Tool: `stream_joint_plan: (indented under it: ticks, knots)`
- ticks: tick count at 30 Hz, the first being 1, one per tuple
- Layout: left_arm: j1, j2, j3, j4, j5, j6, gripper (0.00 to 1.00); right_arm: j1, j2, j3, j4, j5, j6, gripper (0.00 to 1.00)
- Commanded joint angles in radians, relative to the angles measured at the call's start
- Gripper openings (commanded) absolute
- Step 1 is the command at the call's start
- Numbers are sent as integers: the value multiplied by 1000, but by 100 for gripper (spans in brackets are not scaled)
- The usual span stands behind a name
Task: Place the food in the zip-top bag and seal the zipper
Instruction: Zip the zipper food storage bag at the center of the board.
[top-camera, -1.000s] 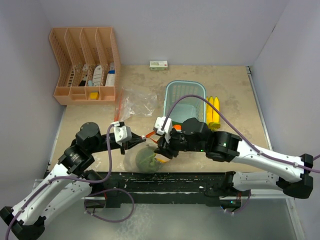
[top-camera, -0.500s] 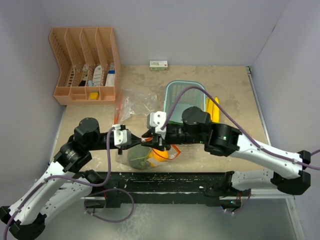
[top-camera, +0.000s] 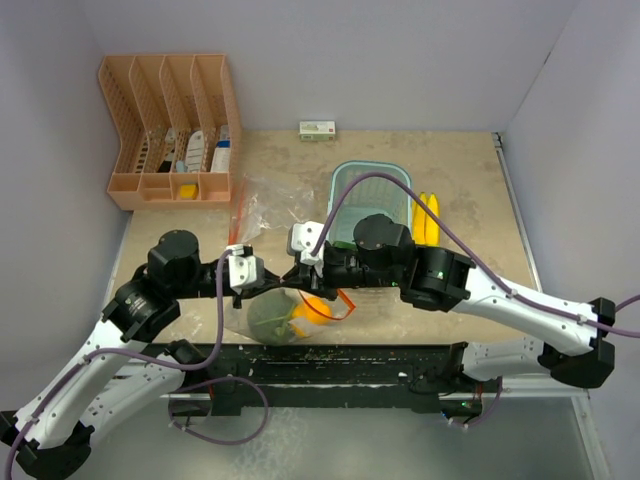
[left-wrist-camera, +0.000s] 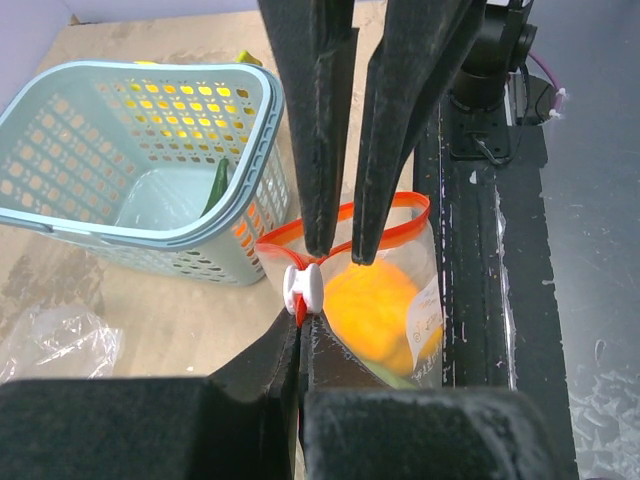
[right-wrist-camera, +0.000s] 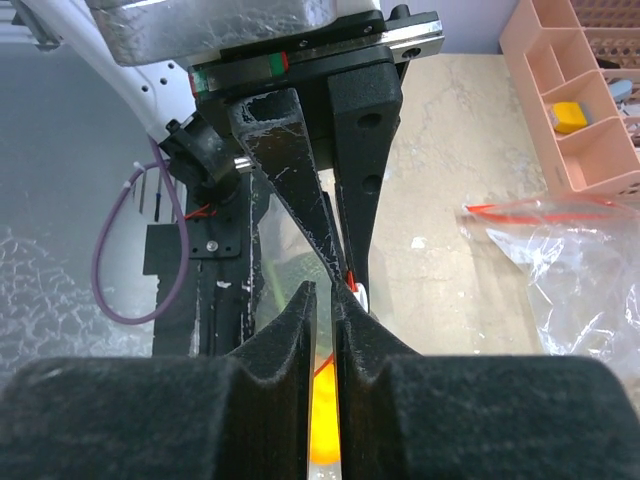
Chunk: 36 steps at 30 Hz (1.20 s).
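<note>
Bag (top-camera: 285, 312) — one orange fruit (left-wrist-camera: 375, 305), one broccoli head (top-camera: 268, 318) inside — rim pinched by left gripper (left-wrist-camera: 303, 322).

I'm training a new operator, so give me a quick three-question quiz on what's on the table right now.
1. True or false: the bananas are inside the bag.
2. What lies in the basket? A: bananas. B: a long green vegetable. C: a bottle.
3. Fill in: the round fruit seen through the bag is ___ in colour.

Key: 1 false (they lie on the table beside the basket); 2 B; 3 orange.
</note>
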Motion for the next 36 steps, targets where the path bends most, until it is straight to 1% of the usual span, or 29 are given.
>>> stream_joint_plan:
  ticks: [1, 8, 18, 22, 25, 26, 31, 36]
  knots:
    - [-2, -10, 53, 29, 5, 23, 0, -5, -19, 6, 36, 1, 3, 12]
    - [-2, -9, 55, 27, 1, 26, 0, -5, 13, 8, 15, -36, 2, 13]
    - [-2, -11, 53, 25, 0, 26, 0, -5, 37, -1, 18, -37, 7, 13]
    - [-2, -10, 50, 28, 0, 25, 0, -6, 53, 0, 22, -49, 9, 9]
    - [-2, -11, 49, 30, -2, 23, 0, -6, 60, 2, 15, -53, 8, 1]
    - [-1, -12, 49, 30, -4, 23, 0, -5, 59, 1, 15, -52, 9, 0]
    - [-2, -15, 47, 29, -15, 19, 0, -6, 35, -16, 15, -19, 21, 0]
    - [-2, -26, 46, 28, -36, 11, 0, -7, 10, -46, 19, 47, 54, 0]
